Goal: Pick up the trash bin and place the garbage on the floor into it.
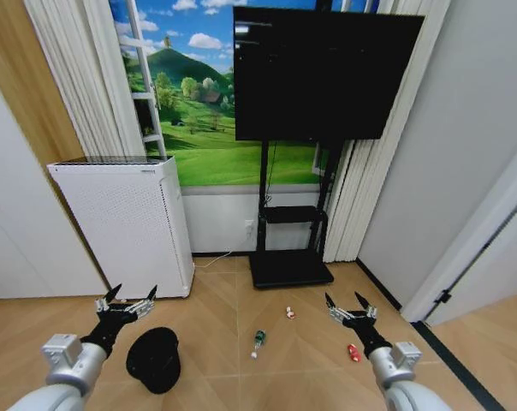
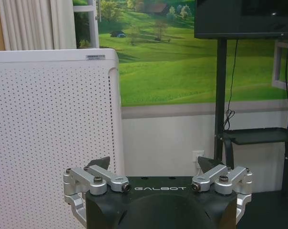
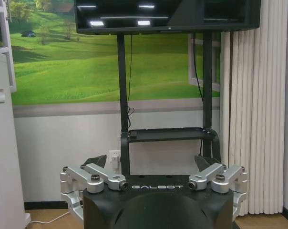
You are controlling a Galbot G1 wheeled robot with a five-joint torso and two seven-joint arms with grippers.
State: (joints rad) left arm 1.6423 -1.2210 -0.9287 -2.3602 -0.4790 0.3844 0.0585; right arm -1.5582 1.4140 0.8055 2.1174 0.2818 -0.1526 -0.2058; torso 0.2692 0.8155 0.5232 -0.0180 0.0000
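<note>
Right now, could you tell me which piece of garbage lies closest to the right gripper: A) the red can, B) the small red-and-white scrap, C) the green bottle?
A: in the head view the red can lies on the floor just beside the open right gripper.

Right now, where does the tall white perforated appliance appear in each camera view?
Head view: tall white perforated appliance stands against the wall, beyond the left gripper.
Left wrist view: just behind that gripper, beside the meadow mural.
Right wrist view: its side at the frame edge.
Shared landmark: black TV stand.
</note>
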